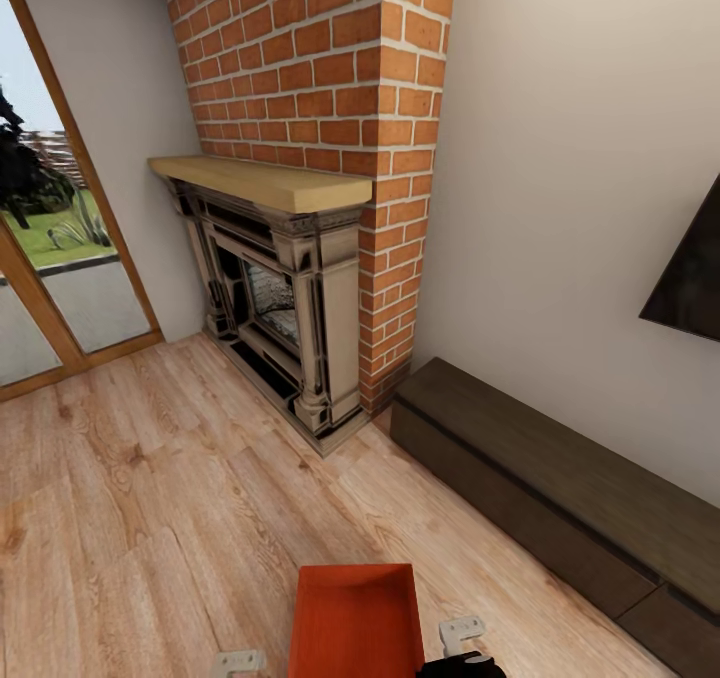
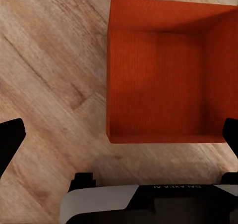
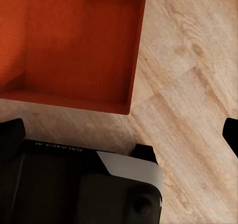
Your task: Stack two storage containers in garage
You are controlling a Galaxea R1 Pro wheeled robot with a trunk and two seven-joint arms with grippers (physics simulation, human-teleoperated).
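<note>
One orange-red storage container (image 1: 355,623) stands open-top and empty on the light wood plank floor of the living room, at the lower middle of the head view, right in front of my base. The left wrist view looks down into the container (image 2: 158,80), with my left gripper (image 2: 119,140) open above its near wall, fingertips (image 2: 10,140) far apart. In the right wrist view the container (image 3: 69,40) lies to one side, and my right gripper (image 3: 121,135) hangs open over the floor beside its corner. Neither gripper holds anything.
A red brick fireplace (image 1: 320,88) with a wooden mantel (image 1: 265,183) stands ahead. A long low dark-brown cabinet (image 1: 560,488) runs along the right wall under a black TV (image 1: 695,278). A glass door (image 1: 50,218) is at left. My base (image 2: 148,201) sits just behind the container.
</note>
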